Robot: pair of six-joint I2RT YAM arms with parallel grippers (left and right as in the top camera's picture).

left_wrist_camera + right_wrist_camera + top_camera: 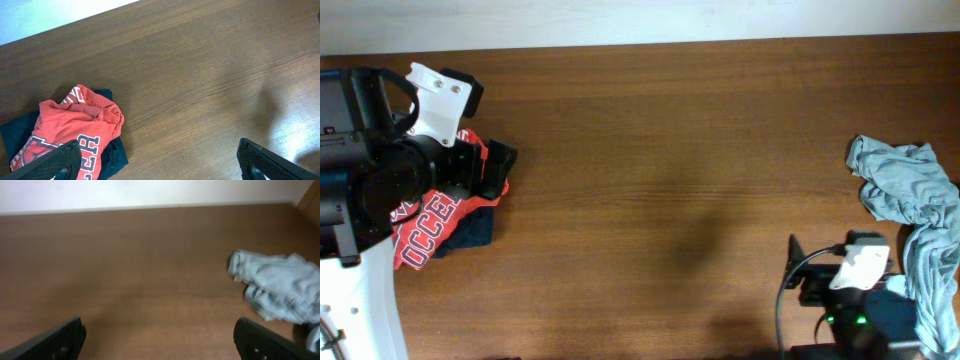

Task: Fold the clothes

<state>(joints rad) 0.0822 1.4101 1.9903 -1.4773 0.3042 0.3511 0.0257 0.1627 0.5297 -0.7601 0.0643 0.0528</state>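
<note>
Left arm idle, right arm moving. Left fingers are spread wide with nothing between them. Right fingers are the same, empty.

The orange-red SOCCER T-shirt is crumpled on top of a dark navy T-shirt at the left end of the wooden surface, just below the left fingers. The pale grey-blue T-shirt is bunched at the right edge near the right fingers, with a tail running toward the near edge.

We see nothing folded yet.

We expect light, limp cotton that will sag and bunch when lifted. The red one may drag the navy along. We'd pinch a raised ridge of the red first, then find shoulder or hem corners, one per arm, to spread it flat.
</note>
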